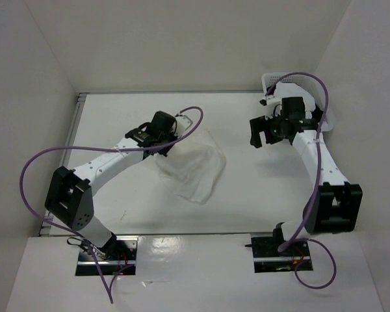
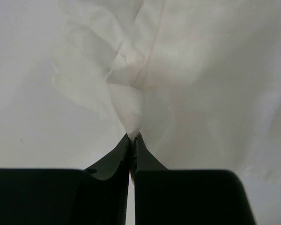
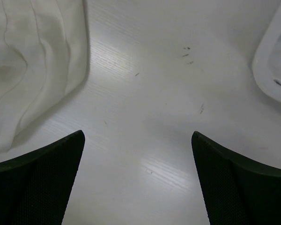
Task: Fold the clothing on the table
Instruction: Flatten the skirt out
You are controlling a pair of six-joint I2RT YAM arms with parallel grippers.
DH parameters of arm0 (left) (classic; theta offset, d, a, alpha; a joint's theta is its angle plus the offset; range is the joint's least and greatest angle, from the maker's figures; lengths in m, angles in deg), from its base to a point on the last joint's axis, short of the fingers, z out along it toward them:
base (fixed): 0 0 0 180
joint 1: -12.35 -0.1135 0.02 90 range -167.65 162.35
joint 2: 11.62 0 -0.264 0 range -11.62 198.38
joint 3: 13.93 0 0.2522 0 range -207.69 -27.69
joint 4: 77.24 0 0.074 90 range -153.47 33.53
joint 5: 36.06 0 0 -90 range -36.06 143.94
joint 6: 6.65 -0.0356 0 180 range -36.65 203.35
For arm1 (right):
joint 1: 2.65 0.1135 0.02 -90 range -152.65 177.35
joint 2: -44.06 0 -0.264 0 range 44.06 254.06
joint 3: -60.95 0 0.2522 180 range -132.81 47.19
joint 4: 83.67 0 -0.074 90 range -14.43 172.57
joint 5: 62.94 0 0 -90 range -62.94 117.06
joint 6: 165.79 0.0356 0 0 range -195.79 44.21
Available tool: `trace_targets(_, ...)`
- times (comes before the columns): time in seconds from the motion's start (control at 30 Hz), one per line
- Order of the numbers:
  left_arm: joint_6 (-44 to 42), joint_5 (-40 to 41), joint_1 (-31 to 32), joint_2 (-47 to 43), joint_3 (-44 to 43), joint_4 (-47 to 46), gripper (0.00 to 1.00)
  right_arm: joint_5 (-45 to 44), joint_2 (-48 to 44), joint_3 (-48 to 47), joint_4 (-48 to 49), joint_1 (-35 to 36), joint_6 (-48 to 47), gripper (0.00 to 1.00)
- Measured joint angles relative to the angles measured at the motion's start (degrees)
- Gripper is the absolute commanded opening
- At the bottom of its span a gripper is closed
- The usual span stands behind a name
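A pinch of the skirt (image 2: pixel 131 101) is clamped between the closed jaws of the left gripper (image 2: pixel 132 139). The skirt is bunched near the middle of the table (image 1: pixel 260 188), clear of every edge. The fold is judged barely begun. The right gripper (image 3: pixel 136 136) is held wide apart and empty. Next, the gripped edge should be drawn across and laid flat.

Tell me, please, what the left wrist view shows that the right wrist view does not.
Only the left wrist view shows the left gripper shut on a pinch of the skirt. Only the right wrist view shows the right gripper open above the table, and a white basket rim. Both show the skirt and the table.
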Motion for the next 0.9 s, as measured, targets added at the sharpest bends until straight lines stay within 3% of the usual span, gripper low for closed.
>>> trace_targets(0.2, 3.4, -1.0, -7.2, -5.2, 7.8, 3.5, 0.1, 6.8, 11.6, -8.0, -0.5, 2.4, -3.9, 0.99)
trace_targets(0.33, 4.0, -1.7, -10.7, -7.7, 9.9, 4.3, 0.1, 11.2, 20.7, -12.5, 0.3, 5.7, -5.9, 0.93)
trace_targets(0.6, 4.9, -3.2, -11.7, -4.5, 10.6, 5.2, 0.1, 15.0, 38.1, -19.6, 0.2, 13.9, -8.2, 0.87)
trace_targets(0.9, 4.9, -4.3, -11.7, -0.9, 10.6, 5.8, 0.11, 21.2, 44.7, -29.2, 4.2, 15.7, -6.3, 0.83)
